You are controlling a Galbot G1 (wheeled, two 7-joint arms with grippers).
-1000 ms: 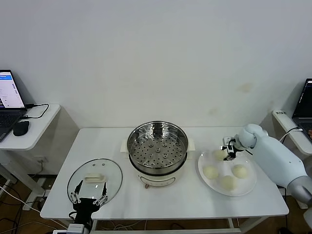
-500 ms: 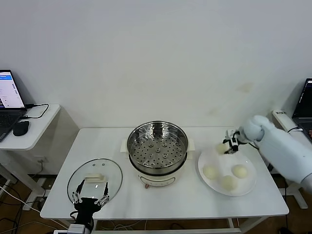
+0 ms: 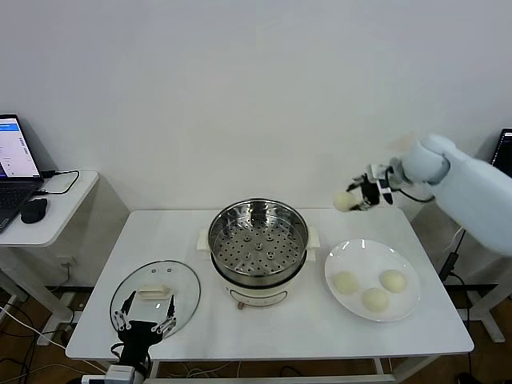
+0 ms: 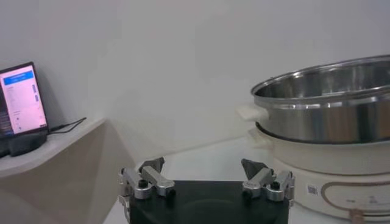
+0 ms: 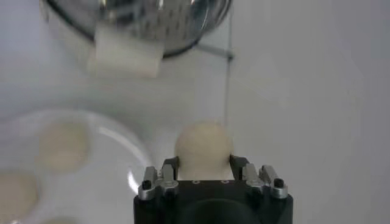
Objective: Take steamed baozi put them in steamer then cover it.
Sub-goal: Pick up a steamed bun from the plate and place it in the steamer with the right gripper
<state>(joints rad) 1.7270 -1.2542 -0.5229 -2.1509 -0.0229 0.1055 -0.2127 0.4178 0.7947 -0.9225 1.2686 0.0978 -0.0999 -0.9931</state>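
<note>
Carrying one baozi (image 3: 344,201) in right gripper (image 3: 359,196), fingers pinching bun sides, raised high between plate (image 3: 404,308) and steamer (image 3: 258,237) to clear steel rim. Three buns remaining on plate, right of steamer. Cover (image 3: 156,292) flat near left, off pot. Left gripper (image 3: 146,319) parked over cover, fingers spread. Right wrist view confirms pinch (image 5: 203,149); left wrist view shows spread fingers (image 4: 150,177).

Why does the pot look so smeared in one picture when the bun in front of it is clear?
Right wrist view: the steamer and plate are blurred behind the sharper bun in the right end effector. Head view: even, soft light, and a pale reflection on the glass lid.
</note>
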